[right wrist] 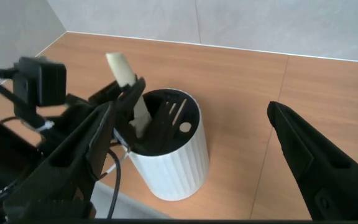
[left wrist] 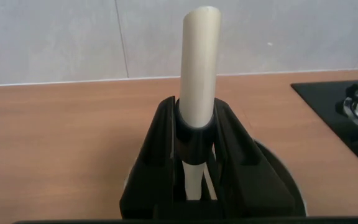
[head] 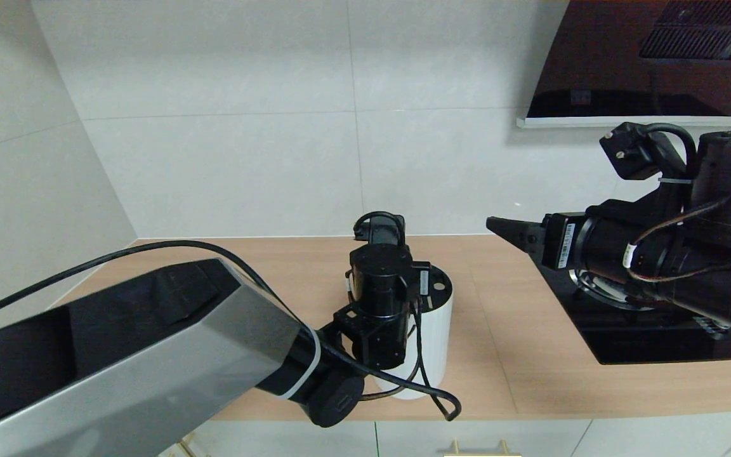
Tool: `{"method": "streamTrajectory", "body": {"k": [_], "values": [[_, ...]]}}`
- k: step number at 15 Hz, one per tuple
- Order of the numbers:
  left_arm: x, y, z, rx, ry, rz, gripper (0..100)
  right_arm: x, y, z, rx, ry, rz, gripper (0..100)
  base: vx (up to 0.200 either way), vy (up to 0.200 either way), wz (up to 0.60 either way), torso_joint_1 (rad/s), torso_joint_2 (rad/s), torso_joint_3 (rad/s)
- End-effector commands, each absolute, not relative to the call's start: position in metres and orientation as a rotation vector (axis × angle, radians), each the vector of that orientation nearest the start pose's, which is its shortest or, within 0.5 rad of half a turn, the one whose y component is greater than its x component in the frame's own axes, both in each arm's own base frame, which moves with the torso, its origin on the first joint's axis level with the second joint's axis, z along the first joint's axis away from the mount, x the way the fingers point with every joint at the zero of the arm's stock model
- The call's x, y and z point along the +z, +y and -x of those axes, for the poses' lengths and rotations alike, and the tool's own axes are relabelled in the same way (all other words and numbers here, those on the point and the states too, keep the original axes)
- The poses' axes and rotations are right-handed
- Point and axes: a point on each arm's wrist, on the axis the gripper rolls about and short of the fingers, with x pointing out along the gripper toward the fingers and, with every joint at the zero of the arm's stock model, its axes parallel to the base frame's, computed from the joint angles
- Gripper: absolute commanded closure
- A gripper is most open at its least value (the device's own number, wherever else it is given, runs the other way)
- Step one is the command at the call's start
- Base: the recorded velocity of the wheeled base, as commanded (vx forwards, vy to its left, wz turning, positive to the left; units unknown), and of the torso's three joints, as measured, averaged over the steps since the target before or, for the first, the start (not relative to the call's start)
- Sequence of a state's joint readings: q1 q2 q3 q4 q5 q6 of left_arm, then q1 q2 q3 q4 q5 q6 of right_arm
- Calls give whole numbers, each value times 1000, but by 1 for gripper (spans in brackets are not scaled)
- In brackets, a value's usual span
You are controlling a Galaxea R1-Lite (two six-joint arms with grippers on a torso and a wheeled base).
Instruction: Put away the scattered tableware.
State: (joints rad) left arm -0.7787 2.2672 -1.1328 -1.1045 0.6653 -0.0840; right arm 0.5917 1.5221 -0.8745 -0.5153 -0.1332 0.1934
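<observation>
Ideally, the left pincer [left wrist: 194, 124], clenching the utensil [left wrist: 199, 59] above the holder [right wrist: 174, 165], should be lowering it straight before releasing; the right pincer [head: 518, 231] is hanging open.

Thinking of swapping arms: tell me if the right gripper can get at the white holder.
Probably only the holder from the side: left gripper, clamping a cream handle, hangs over its opening.

Bright, even light fills the kitchen, with only soft shadows on the worktop [head: 518, 330]. The hood [head: 594, 57] glass carries faint reflections, and wall-tile joints [head: 213, 116] bow near the head view's edges.
</observation>
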Motion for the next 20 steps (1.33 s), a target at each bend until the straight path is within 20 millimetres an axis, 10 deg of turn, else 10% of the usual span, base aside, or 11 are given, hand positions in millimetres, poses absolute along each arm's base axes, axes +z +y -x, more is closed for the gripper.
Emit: {"method": "streamTrajectory", "body": {"k": [1,3,4,11,15,20], "values": [[100,-294,-317,-112,30,62,100,241,149,-227,444,167,-143,0,0,0,0,0,0,0],[100,-294,-317,-112,30,62,100,242,149,-226,445,165,-144,0,0,0,0,0,0,0],[100,-294,-317,-112,30,62,0,241,149,-227,444,167,-143,0,0,0,0,0,0,0],[116,-290,-314,-113,-26,112,0,243,148,-226,445,162,-145,0,0,0,0,0,0,0],[198,-237,-264,-241,-304,184,0,247,137,-223,424,142,-155,0,0,0,0,0,0,0],[250,-153,-214,-282,-387,155,0,261,113,-214,365,36,-135,0,0,0,0,0,0,0]]}}
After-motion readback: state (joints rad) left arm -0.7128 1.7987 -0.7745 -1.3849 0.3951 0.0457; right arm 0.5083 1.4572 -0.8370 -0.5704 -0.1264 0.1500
